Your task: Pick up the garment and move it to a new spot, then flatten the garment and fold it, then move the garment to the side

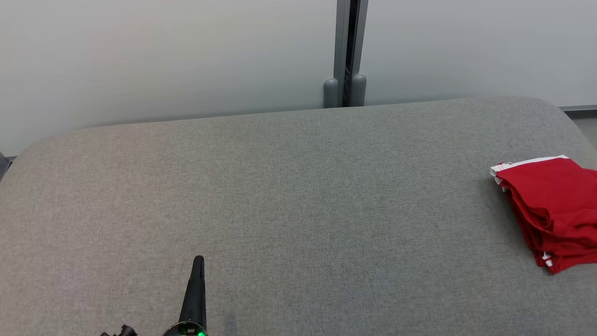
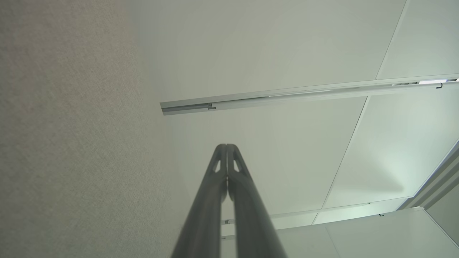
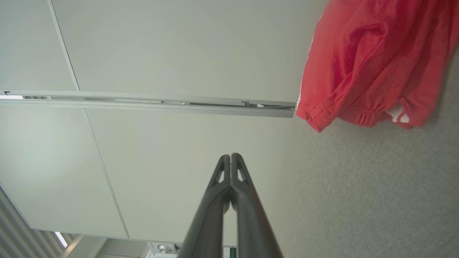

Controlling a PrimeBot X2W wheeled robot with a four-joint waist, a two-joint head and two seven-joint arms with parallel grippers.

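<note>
The garment point(image 1: 552, 210) is red with white trim and lies folded in a stack at the right edge of the grey table point(image 1: 298, 196). In the right wrist view the garment point(image 3: 373, 64) shows at the upper right, lying on the grey cloth surface. My left gripper point(image 1: 199, 259) rises from the bottom edge of the head view, left of centre, far from the garment. Its fingers are pressed together, as the left wrist view shows my left gripper point(image 2: 227, 146) shut and empty. My right gripper point(image 3: 230, 156) is shut too, with nothing held, some way from the garment.
A pale wall runs behind the table, with a grey upright post point(image 1: 346, 56) at its middle. The table's far corners are rounded. A metal rail point(image 2: 304, 94) crosses the wall panels in both wrist views.
</note>
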